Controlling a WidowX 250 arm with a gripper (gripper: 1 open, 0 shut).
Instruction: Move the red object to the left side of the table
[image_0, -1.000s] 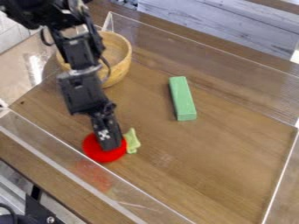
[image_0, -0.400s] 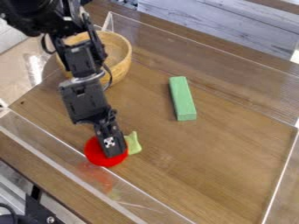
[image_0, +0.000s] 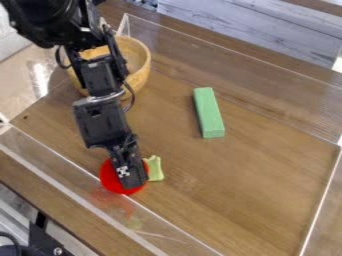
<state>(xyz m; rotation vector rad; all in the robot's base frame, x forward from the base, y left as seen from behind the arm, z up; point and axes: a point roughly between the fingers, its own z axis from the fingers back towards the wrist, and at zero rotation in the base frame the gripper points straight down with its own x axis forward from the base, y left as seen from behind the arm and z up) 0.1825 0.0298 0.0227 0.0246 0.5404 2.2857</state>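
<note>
camera | arm tilted steeply down | gripper (image_0: 130, 177) clenched on red object (image_0: 111, 179)

The worktop (image_0: 267, 175) is seen brightly and evenly lit, and shadows are kept short and soft. A thin shadow is cast just beside the green block (image_0: 207, 112). Pale glare is caught on the clear acrylic walls (image_0: 67, 175), well to the left of that block. Everything is rendered coarse and slightly blurred, and detail in the dark arm (image_0: 96, 105), left of the block, is swallowed.
</note>
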